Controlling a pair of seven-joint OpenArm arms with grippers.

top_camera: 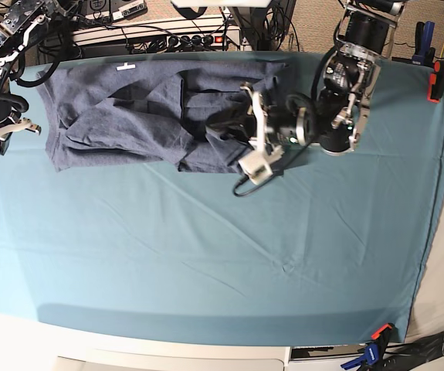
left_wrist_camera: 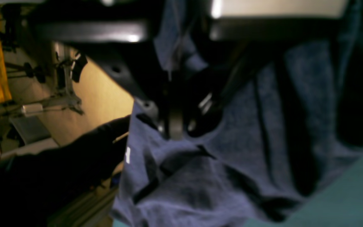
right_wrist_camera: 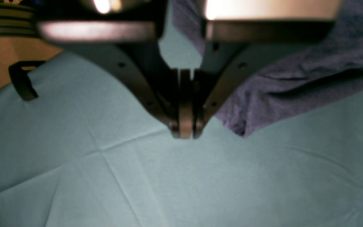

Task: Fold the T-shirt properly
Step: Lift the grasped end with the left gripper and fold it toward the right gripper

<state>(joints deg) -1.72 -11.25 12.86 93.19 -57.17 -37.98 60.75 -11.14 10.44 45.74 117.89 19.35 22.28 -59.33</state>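
The slate-blue T-shirt lies crumpled on the teal cloth at the back left of the table. My left gripper reaches in from the right over the shirt's right part. In the left wrist view it is shut, with folds of the T-shirt bunched around and between the fingers. My right gripper is at the far left table edge, beside the shirt's left end. In the right wrist view it is shut and empty above bare cloth, with the shirt's edge just to its right.
The teal table cloth covers the whole table. A black clamp holds the cloth at the left edge, and an orange clamp at the back right. More clamps sit at the front right corner. Cables and a power strip lie behind the table.
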